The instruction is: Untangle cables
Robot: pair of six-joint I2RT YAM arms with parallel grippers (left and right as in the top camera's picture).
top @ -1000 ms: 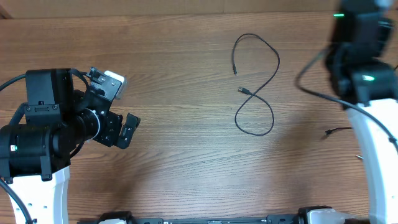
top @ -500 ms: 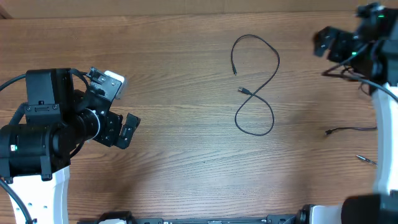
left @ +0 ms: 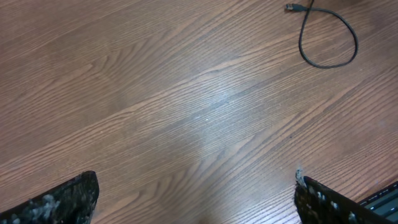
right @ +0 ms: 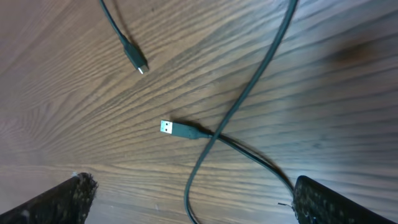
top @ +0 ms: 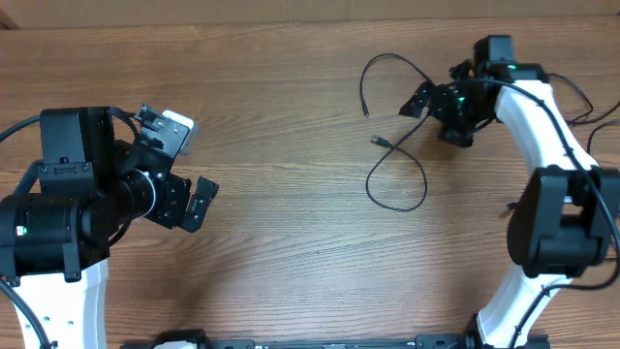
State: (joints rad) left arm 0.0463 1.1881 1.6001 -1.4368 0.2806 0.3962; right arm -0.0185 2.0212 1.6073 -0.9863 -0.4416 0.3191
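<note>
Left gripper (top: 186, 173): fingers spread wide, held nothing | right gripper (top: 434, 114): spread wide above cable (top: 423, 190), nothing pinched | cable: loose figure-eight, crossed itself beside USB plug (right: 177, 129)

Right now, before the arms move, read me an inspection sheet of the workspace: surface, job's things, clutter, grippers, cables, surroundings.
Surface: wooden table, bare grain, no spills seen.
Job's things: one thin black cable lying in a figure-eight and crossing itself; its USB plug and small plug lie free on the wood.
Clutter: nothing seen.
Grippers: left gripper open over bare wood, away from the cable; right gripper open above the cable's crossing, holding nothing.
Cables: thick black wire on the left arm; thin dark strands beside the right arm, which may be arm wiring or another cable.
Surroundings: pale strip beyond the table's far edge.
</note>
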